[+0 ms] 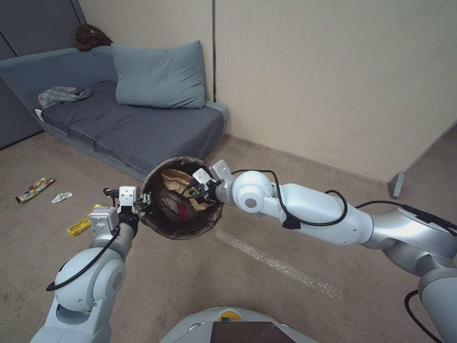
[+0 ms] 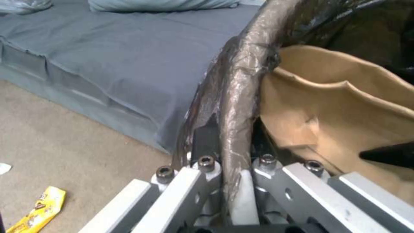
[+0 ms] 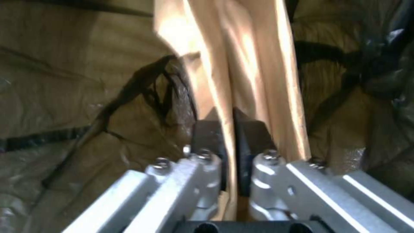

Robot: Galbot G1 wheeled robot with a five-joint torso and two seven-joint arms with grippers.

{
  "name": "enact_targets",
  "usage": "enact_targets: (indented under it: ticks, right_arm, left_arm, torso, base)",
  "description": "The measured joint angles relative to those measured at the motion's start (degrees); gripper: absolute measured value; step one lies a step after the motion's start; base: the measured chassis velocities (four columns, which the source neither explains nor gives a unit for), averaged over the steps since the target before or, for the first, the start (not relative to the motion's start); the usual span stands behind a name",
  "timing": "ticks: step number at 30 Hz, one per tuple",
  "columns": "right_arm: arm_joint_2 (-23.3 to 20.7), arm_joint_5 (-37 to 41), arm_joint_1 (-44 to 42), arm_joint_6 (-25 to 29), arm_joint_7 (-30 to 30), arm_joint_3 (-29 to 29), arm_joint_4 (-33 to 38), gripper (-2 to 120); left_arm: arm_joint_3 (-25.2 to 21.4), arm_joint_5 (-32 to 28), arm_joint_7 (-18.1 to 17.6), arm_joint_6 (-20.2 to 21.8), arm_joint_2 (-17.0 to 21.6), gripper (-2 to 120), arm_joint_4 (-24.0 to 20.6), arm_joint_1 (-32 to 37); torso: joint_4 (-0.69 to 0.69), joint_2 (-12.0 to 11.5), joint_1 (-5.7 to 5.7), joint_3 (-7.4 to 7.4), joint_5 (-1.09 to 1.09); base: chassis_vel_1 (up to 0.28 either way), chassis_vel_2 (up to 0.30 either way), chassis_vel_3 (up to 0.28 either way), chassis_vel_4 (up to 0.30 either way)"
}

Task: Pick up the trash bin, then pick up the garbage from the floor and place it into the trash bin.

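Nearest, at six o'clock in the head view, the robot's base (image 1: 228, 328) is sitting on the carpet floor (image 1: 200, 286); a strip of clear tape (image 1: 281, 264) is lying on it toward four o'clock. At about eight o'clock the left arm is reaching forward, and the left gripper (image 1: 138, 202) is pinching the left wall of the trash bin (image 1: 209, 224); in the left wrist view its fingers (image 2: 244, 191) are clamped on the bag-covered rim (image 2: 241, 97), one inside and one outside, which looks like the reason the bin is hanging off the floor and tilted with its mouth open toward the camera. From three o'clock the right arm is stretching across, and the right gripper (image 1: 202, 193) is dipping into the bin's mouth; in the right wrist view its fingers (image 3: 209, 136) are closed together on a fold of tan paper (image 3: 241, 64), held well inside the dark liner, I judge so that it falls in rather than back onto the floor. A small red wrapper (image 1: 182, 210) is lying deeper in the bin. Farther out at nine o'clock, garbage is waiting on the floor: a yellow wrapper (image 1: 81, 225) just beside the left wrist, then a crumpled tissue (image 1: 62, 196) and a multicoloured wrapper (image 1: 34, 189). Beyond, toward eleven o'clock, a grey sofa (image 1: 138, 128) is carrying a cushion (image 1: 159, 76).
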Motion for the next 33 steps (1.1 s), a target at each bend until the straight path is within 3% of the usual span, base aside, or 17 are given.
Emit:
enact_targets:
  ticks: [10, 13, 15, 19, 22, 26, 33]
  right_arm:
    - [0.7, 2.9, 1.0, 0.0, 2.4, 1.4, 1.9, 47]
    - [0.6, 2.9, 1.1, 0.0, 2.7, 1.7, 2.3, 53]
    - [0.6, 2.8, 1.6, 0.0, 4.4, 2.0, 3.5, 65]
    - [0.7, 3.2, 1.9, 0.0, 6.1, 2.2, 4.6, 73]
    - [-0.4, 7.0, 3.8, 0.0, 7.5, 2.7, 7.7, 91]
    - [-1.3, 10.3, 5.7, 0.0, 9.7, 3.1, 10.0, 99]
    - [-3.0, 15.2, 9.4, 0.0, 11.2, 4.7, 12.4, 100]
  left_arm:
    - [0.5, 0.0, 0.1, 0.0, -0.1, 0, 0.6, -0.6]
    - [0.5, 0.0, 0.1, 0.0, -0.1, 0, 0.7, -0.6]
    - [0.5, 0.1, 0.2, 0.0, -0.1, 0, 0.8, -0.7]
    - [0.5, 0.1, 0.2, 0.0, -0.1, 0, 0.8, -0.7]
    - [0.6, 0.1, 0.2, 0.0, -0.1, 0, 1.0, -0.9]
    - [0.7, 0.1, 0.3, 0.0, 0.0, 0, 1.0, -0.9]
    - [0.8, 0.1, 0.3, 0.0, 0.2, 0, 0.9, -0.8]
  torso:
    - [-0.01, 0.0, 0.0, 0.0, 0.0]
    - [-0.01, 0.0, 0.0, 0.0, 0.0]
    - [-0.01, 0.0, 0.0, 0.0, 0.01]
    - [-0.01, 0.0, 0.0, 0.0, 0.0]
    - [-0.01, 0.0, 0.0, 0.0, 0.0]
    - [-0.01, 0.0, 0.0, 0.0, 0.01]
    - [-0.01, 0.0, 0.0, 0.0, 0.01]
  base:
    - [0.0, 0.0, 0.0, 0.0]
    - [0.0, 0.0, 0.0, 0.0]
    - [0.0, 0.0, 0.0, 0.0]
    - [0.0, 0.0, 0.0, 0.0]
    - [0.0, 0.0, 0.0, 0.0]
    - [0.0, 0.0, 0.0, 0.0]
    - [0.0, 0.0, 0.0, 0.0]
